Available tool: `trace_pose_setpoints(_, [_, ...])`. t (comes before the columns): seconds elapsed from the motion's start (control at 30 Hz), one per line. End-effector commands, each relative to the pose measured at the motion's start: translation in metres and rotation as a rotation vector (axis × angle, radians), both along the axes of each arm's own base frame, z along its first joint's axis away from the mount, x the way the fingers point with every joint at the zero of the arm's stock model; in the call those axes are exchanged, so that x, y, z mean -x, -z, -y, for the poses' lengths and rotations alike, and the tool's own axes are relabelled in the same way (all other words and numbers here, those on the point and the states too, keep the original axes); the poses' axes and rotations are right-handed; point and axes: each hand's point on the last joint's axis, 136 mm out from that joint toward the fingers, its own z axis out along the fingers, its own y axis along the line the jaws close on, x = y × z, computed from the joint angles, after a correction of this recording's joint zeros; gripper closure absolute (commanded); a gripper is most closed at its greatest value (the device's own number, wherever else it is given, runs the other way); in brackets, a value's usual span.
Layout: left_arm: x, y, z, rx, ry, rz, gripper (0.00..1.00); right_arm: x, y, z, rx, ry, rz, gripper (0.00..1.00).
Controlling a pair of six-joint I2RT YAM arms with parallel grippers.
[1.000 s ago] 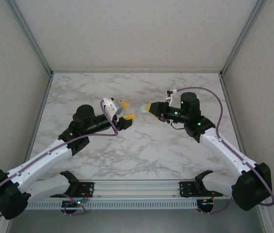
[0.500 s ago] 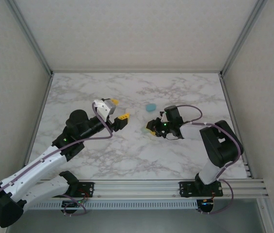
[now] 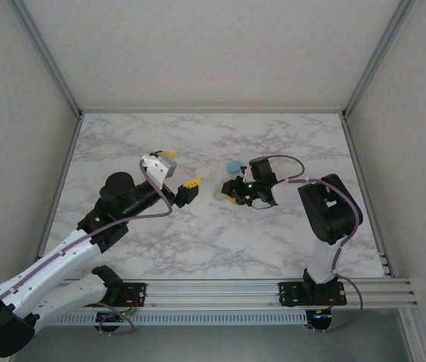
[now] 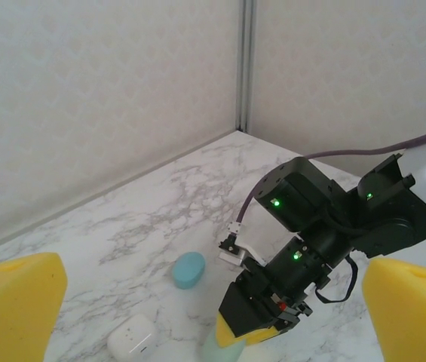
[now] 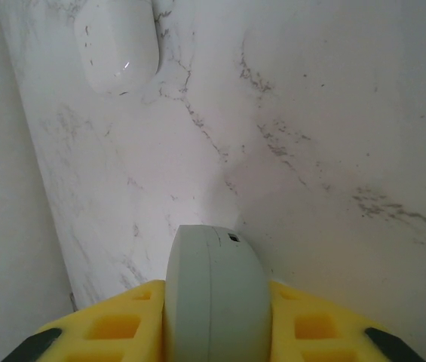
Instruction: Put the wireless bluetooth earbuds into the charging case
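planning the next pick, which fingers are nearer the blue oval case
Right. The right fingers, shut on a pale case, sit close beside the blue oval case; the left fingers stand open farther off, to its left.

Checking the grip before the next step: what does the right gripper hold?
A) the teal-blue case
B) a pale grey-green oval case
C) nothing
B: the right gripper is clamped on a pale grey-green oval case, seen in its wrist view, while the teal-blue case lies apart from it.
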Motion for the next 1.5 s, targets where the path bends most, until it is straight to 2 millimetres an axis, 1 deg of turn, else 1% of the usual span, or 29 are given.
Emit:
trace_pose_setpoints(0.0, [0.000, 0.003, -0.002, 0.000, -0.014, -0.005, 0.00, 0.007, 0.008, 0.016, 0.096, 0.000, -0.009, 0.67])
trace_pose_setpoints(0.1, [-0.002, 0.001, 0.000, 0.005, -0.012, -0.004, 0.00, 0.010, 0.003, 0.027, 0.153, 0.006, 0.005, 0.56])
trace_pose_setpoints(0.2, [-0.003, 0.001, 0.001, 0.005, -0.010, -0.004, 0.00, 0.010, -0.004, 0.041, 0.226, 0.026, 0.030, 0.49])
trace_pose_setpoints(0.33, [-0.004, 0.003, 0.002, 0.003, -0.010, -0.012, 0.00, 0.010, -0.020, 0.062, 0.330, 0.049, 0.075, 0.45])
trace_pose_setpoints(0.43, [-0.006, 0.005, 0.000, -0.004, -0.027, -0.014, 0.00, 0.012, -0.039, 0.093, 0.486, 0.108, 0.101, 0.44])
trace_pose_setpoints(0.47, [-0.008, 0.008, -0.003, -0.012, -0.047, -0.018, 0.00, 0.013, -0.050, 0.109, 0.559, 0.146, 0.134, 0.44])
trace_pose_setpoints(0.53, [-0.016, 0.017, -0.010, -0.038, -0.107, -0.038, 0.00, 0.011, -0.079, 0.137, 0.654, 0.234, 0.246, 0.42])
trace_pose_setpoints(0.6, [-0.025, 0.028, -0.020, -0.066, -0.184, -0.053, 0.00, 0.012, -0.120, 0.175, 0.765, 0.362, 0.385, 0.37])
trace_pose_setpoints(0.63, [-0.031, 0.033, -0.028, -0.074, -0.234, -0.061, 0.00, 0.012, -0.136, 0.190, 0.816, 0.410, 0.447, 0.34])
trace_pose_setpoints(0.7, [-0.049, 0.048, -0.053, -0.080, -0.389, -0.100, 0.00, 0.015, -0.164, 0.225, 0.946, 0.520, 0.577, 0.26])
trace_pose_setpoints(0.73, [-0.058, 0.055, -0.067, -0.076, -0.460, -0.129, 0.00, 0.015, -0.172, 0.236, 0.999, 0.543, 0.638, 0.20])
trace_pose_setpoints(0.77, [-0.067, 0.064, -0.083, -0.067, -0.532, -0.169, 0.00, 0.013, -0.175, 0.246, 1.066, 0.545, 0.705, 0.11])
trace_pose_setpoints(0.8, [-0.075, 0.072, -0.099, -0.048, -0.593, -0.212, 0.00, 0.011, -0.174, 0.253, 1.120, 0.536, 0.756, 0.02])
trace_pose_setpoints(0.87, [-0.089, 0.088, -0.133, 0.001, -0.707, -0.277, 0.00, 0.003, -0.163, 0.264, 1.177, 0.506, 0.796, 0.01])
trace_pose_setpoints(0.93, [-0.096, 0.102, -0.165, 0.020, -0.815, -0.314, 0.00, -0.007, -0.136, 0.273, 1.175, 0.445, 0.751, 0.01])
trace_pose_setpoints(1.0, [-0.097, 0.114, -0.196, 0.016, -0.920, -0.309, 0.00, -0.018, -0.114, 0.284, 1.181, 0.427, 0.685, 0.01])
trace_pose_setpoints(1.03, [-0.096, 0.117, -0.206, 0.012, -0.952, -0.305, 0.00, -0.022, -0.105, 0.286, 1.190, 0.403, 0.677, 0.01])
trace_pose_setpoints(1.1, [-0.094, 0.125, -0.228, -0.013, -1.022, -0.302, 0.00, -0.033, -0.090, 0.285, 1.173, 0.359, 0.704, 0.01])
trace_pose_setpoints(1.17, [-0.092, 0.140, -0.248, -0.041, -1.088, -0.334, 0.00, -0.045, -0.078, 0.283, 1.103, 0.360, 0.746, 0.01])
trace_pose_setpoints(1.23, [-0.091, 0.153, -0.258, -0.056, -1.115, -0.365, 0.00, -0.055, -0.070, 0.280, 1.025, 0.361, 0.788, 0.01])
trace_pose_setpoints(1.3, [-0.092, 0.161, -0.266, -0.064, -1.140, -0.372, 0.00, -0.062, -0.066, 0.272, 0.971, 0.337, 0.834, 0.01])
trace_pose_setpoints(1.33, [-0.093, 0.165, -0.267, -0.070, -1.142, -0.365, 0.00, -0.065, -0.066, 0.267, 0.935, 0.331, 0.862, 0.01])
trace_pose_setpoints(1.4, [-0.096, 0.173, -0.270, -0.075, -1.144, -0.355, 0.00, -0.069, -0.064, 0.261, 0.876, 0.302, 0.862, 0.03])
trace_pose_setpoints(1.47, [-0.100, 0.183, -0.270, -0.077, -1.131, -0.360, 0.00, -0.067, -0.064, 0.257, 0.842, 0.283, 0.873, 0.03])
